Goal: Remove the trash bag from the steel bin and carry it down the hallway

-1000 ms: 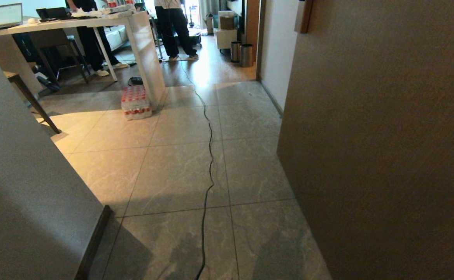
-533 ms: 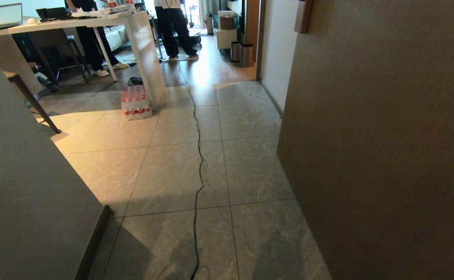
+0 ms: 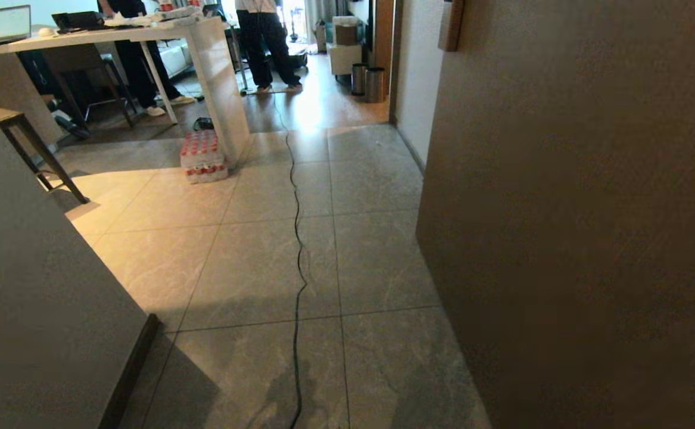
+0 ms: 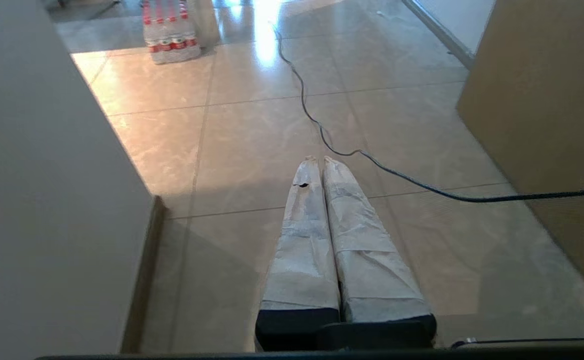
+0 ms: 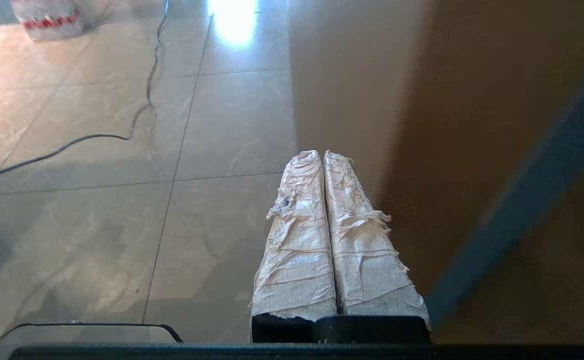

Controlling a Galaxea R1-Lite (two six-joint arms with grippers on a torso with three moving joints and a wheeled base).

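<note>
I look down the hallway [image 3: 252, 262] of grey-beige tiles between a grey wall and an open brown door. Far ahead, by a wooden door frame, stands a steel bin [image 3: 376, 84] with a second steel cylinder [image 3: 358, 78] beside it. The trash bag is out of view. My left gripper [image 4: 320, 160] hangs over the tiles, its taped fingers [image 4: 306, 235] pressed together with nothing between them. My right gripper [image 5: 322, 154] is likewise shut and empty, close to the brown door. Neither arm shows in the head view.
A black cable [image 3: 296, 238] runs along the floor down the passage middle. A pack of water bottles [image 3: 203, 156] sits by a white table [image 3: 216, 71]. Two people [image 3: 267, 42] stand beyond it. An open brown door [image 3: 573, 214] is on the right, a grey wall [image 3: 31, 298] on the left.
The whole head view has shifted slightly left, so the camera has moved. The black cable on the floor has slid to the left and lies straighter. Both grippers stay shut.
</note>
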